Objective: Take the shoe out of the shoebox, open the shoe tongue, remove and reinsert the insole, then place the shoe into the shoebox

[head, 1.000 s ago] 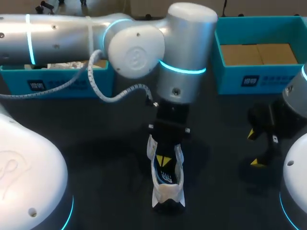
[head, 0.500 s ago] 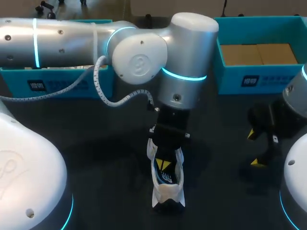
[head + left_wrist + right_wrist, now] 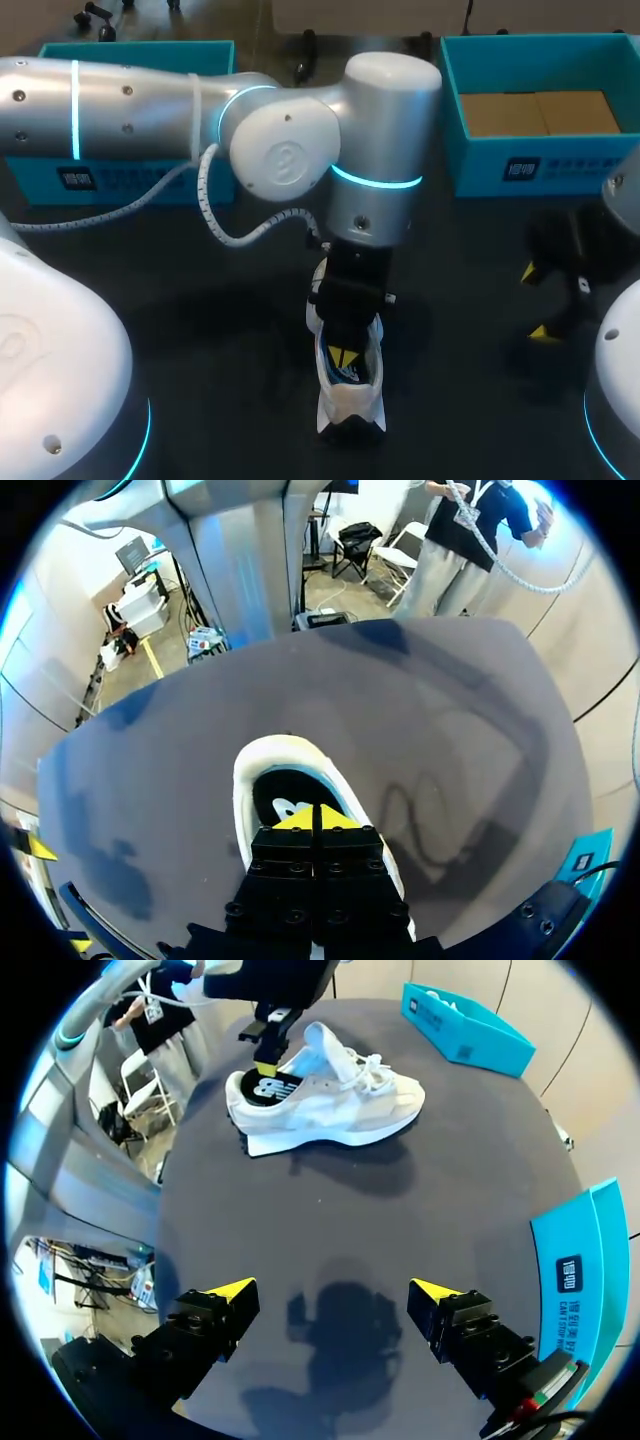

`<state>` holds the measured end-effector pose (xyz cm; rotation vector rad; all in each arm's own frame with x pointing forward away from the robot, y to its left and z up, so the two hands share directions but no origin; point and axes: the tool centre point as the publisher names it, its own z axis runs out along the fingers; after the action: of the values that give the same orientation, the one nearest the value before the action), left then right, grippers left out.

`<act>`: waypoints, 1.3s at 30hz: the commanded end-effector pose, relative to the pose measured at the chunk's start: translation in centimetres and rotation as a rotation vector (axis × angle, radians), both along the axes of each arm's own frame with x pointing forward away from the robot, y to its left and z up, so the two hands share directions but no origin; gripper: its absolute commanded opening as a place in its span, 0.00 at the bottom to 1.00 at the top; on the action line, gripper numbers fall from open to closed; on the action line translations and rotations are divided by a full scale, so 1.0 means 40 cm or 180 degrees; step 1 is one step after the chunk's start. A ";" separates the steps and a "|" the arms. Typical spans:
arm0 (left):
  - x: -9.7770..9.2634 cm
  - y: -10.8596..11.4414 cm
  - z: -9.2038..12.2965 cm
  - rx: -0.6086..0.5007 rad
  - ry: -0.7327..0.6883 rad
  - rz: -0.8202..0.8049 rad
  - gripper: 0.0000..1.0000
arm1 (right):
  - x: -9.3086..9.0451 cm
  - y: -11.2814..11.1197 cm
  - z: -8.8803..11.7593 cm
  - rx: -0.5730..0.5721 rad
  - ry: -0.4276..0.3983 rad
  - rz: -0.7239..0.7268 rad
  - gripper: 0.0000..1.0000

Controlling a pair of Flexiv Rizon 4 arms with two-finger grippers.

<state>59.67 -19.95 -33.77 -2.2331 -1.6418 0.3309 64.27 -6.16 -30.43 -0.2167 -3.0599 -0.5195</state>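
Note:
A white shoe (image 3: pixel 349 405) stands on its sole in the middle of the dark table, heel toward me. Its tongue (image 3: pixel 322 1042) is pulled up and the dark insole (image 3: pixel 266 1090) lies inside. My left gripper (image 3: pixel 345 356) comes down at a slant into the shoe's opening. It is shut, and its yellow tips (image 3: pixel 316 818) meet over the insole (image 3: pixel 283 792) at the heel end. My right gripper (image 3: pixel 541 301) hangs open at the table's right side, away from the shoe (image 3: pixel 335 1105). Nothing lies between the right gripper's (image 3: pixel 326 1297) fingers.
A teal box (image 3: pixel 135 175) stands at the back left, mostly behind my left arm. A second teal box (image 3: pixel 540 165) with brown cardboard inside stands at the back right. Bare dark table surrounds the shoe.
My left gripper has sunk a little deeper into the shoe toward the heel, still shut. The right gripper has shifted slightly to the right. The shoe has stayed in place.

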 end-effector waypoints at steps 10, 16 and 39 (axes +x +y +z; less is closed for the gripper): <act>-0.009 0.038 0.017 0.0075 -0.0091 0.0054 0.00 | -0.016 -0.016 0.013 0.0010 -0.0013 0.0007 1.00; -0.010 0.062 0.014 0.0065 -0.0061 0.0097 0.00 | -0.016 -0.016 0.013 0.0010 -0.0013 0.0007 1.00; -0.009 0.029 -0.043 -0.0054 0.0007 0.0111 0.00 | -0.016 -0.016 0.013 0.0010 -0.0013 0.0007 1.00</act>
<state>59.43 -18.49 -35.44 -2.2166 -1.6865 0.3634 63.78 -6.80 -29.93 -0.2113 -3.0597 -0.5284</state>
